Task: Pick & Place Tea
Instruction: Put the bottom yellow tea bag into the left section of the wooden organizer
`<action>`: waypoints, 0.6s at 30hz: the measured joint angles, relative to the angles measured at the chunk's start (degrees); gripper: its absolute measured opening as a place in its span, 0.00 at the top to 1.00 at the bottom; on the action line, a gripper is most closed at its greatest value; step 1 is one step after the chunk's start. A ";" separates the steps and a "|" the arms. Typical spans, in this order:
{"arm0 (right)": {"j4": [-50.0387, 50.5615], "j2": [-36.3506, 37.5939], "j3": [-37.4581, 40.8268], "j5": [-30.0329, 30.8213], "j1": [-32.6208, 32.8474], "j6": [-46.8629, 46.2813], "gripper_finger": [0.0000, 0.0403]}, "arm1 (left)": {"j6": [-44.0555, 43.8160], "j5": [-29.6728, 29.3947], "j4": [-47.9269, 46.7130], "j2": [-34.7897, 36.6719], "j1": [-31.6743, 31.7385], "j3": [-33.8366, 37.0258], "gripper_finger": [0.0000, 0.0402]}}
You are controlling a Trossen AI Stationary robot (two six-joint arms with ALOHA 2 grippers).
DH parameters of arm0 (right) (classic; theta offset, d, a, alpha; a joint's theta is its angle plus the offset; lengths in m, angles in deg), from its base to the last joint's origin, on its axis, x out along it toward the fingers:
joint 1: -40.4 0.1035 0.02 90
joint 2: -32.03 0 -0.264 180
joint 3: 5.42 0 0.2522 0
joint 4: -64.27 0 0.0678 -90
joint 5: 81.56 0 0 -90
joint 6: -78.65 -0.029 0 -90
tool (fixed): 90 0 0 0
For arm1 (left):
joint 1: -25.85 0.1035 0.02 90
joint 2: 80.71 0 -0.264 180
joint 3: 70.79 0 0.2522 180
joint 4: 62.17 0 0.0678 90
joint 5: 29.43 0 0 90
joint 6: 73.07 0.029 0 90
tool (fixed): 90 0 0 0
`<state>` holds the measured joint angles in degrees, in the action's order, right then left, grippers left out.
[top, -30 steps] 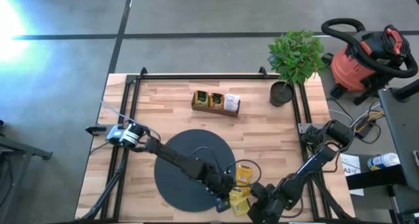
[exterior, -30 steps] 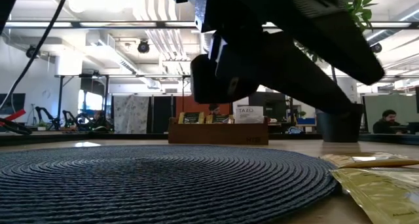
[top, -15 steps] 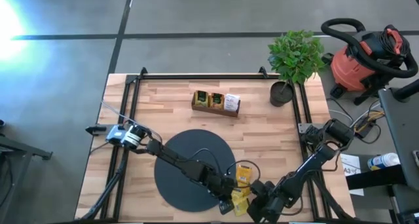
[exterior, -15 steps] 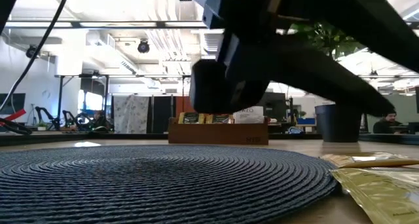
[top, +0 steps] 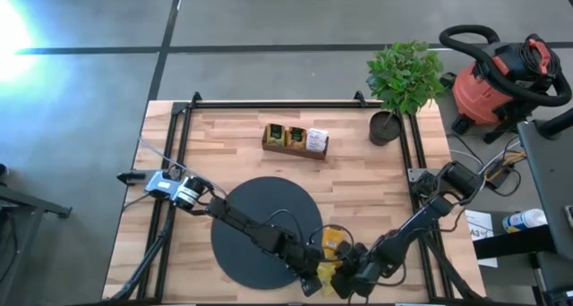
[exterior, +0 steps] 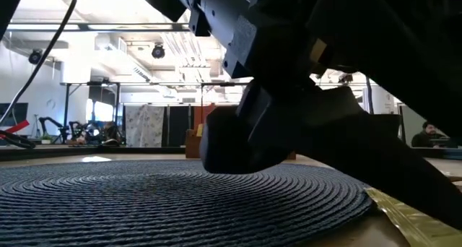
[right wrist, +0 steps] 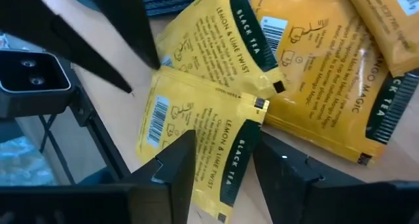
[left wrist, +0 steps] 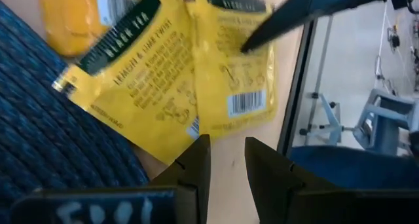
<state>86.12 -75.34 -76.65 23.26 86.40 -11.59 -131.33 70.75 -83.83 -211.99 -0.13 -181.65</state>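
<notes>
Sachets of yellow tea lie fanned on the counter at the black mat's near edge. The right gripper hovers nearer, fingers open astride the closest sachet's long axis; the left gripper, fingers parted and empty, faces the pile's corner. An open workshop lies beyond.

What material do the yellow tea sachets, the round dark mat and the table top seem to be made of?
Yellow tea sachets: probably paper, possibly foil-lined; matte printed faces with creases and crimped edges.
Round dark mat: seems woven cord or fibre; concentric ribbed rows show in the low view.
Table top: looks like light wood, butcher-block style; plank seams and grain are visible.
</notes>
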 joint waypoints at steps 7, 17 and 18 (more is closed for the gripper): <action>-1.12 -0.03 0.00 -1.96 0.01 0.81 0.72 | 0.03 -3.81 0.05 -0.15 0.21 0.00 0.78; -1.02 1.34 0.00 -7.83 0.48 2.41 0.86 | 0.11 -4.39 -1.06 -0.17 0.35 0.38 0.78; -0.94 1.62 0.00 -8.06 0.60 2.46 0.87 | 0.12 -4.38 -1.02 -0.15 0.35 0.54 0.78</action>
<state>85.18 -73.72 -76.65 15.19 87.00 -9.14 -131.21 66.37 -84.84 -212.14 0.22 -181.11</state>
